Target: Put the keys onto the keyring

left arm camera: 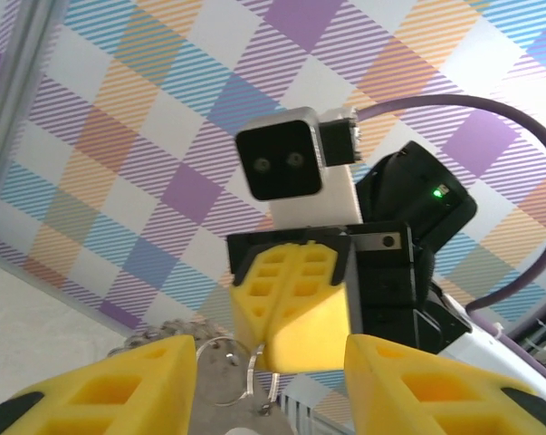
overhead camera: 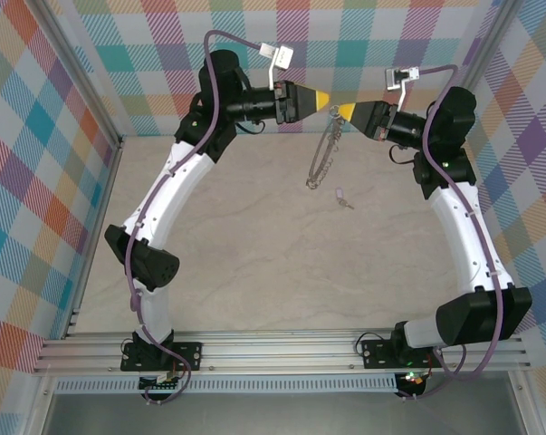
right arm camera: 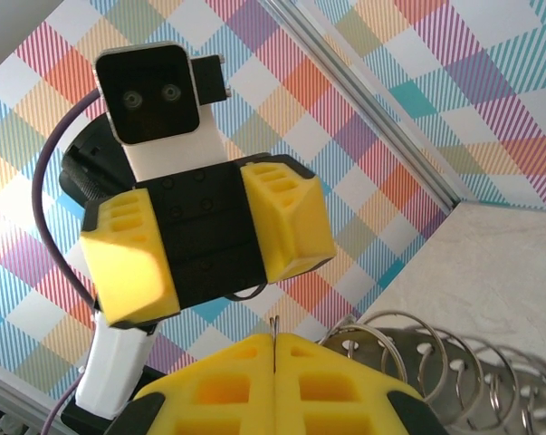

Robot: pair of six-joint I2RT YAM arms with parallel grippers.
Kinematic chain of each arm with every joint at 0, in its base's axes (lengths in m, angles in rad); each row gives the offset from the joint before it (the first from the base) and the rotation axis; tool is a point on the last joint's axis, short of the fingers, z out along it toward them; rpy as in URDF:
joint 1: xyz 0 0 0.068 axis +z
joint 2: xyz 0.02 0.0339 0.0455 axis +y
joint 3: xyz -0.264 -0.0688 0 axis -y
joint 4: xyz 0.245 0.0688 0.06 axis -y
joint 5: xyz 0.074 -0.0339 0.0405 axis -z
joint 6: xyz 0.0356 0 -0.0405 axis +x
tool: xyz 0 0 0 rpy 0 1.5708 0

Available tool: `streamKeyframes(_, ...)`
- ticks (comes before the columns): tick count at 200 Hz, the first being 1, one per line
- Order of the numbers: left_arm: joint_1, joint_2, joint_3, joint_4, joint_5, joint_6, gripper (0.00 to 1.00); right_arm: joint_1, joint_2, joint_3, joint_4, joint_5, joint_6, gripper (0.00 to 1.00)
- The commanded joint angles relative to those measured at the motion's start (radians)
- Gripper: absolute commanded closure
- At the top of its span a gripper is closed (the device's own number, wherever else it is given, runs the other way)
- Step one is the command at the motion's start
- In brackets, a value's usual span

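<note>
The right gripper (overhead camera: 345,111) is pinched shut on the keyring (overhead camera: 322,159) so it dangles below, offered to the left gripper (overhead camera: 324,98), which faces it nose to nose with 2 fingers apart (holding nothing), while the key (overhead camera: 343,197) lies on the table (overhead camera: 254,258) below them.

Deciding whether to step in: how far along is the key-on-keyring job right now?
Done: the keyring is off the table, pinched in the shut right gripper and hanging down. In hand: the left gripper faces it, jaws open and holding nothing. Left: the key lies on the table below the keyring, not picked up and not threaded.
</note>
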Motion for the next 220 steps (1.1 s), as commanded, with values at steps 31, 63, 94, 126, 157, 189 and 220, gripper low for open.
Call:
streamKeyframes(31, -0.02, -0.015, -0.006, 0.056, 0.055, -0.028, 0.58, 0.005, 0.004, 0.038, 0.067, 0.012, 0.019, 1.0)
streamKeyframes(63, -0.023, -0.017, -0.022, 0.042, 0.047, -0.017, 0.58, 0.005, 0.007, 0.04, 0.072, 0.014, 0.021, 1.0)
streamKeyframes(94, -0.023, -0.022, -0.036, 0.019, 0.031, 0.012, 0.56, 0.005, 0.006, 0.037, 0.071, 0.014, 0.02, 1.0)
streamKeyframes(126, -0.025, -0.018, -0.041, 0.02, 0.034, 0.01, 0.56, 0.004, 0.006, 0.037, 0.069, 0.015, 0.019, 1.0)
streamKeyframes(157, -0.03, -0.014, -0.041, 0.024, 0.053, 0.008, 0.63, 0.005, 0.008, 0.036, 0.07, 0.021, 0.019, 1.0)
streamKeyframes(189, -0.04, -0.011, -0.046, 0.021, 0.068, 0.01, 0.66, 0.005, 0.009, 0.034, 0.073, 0.027, 0.019, 1.0)
streamKeyframes(220, -0.046, -0.008, -0.048, 0.024, 0.072, 0.011, 0.68, 0.005, 0.012, 0.035, 0.075, 0.028, 0.022, 1.0)
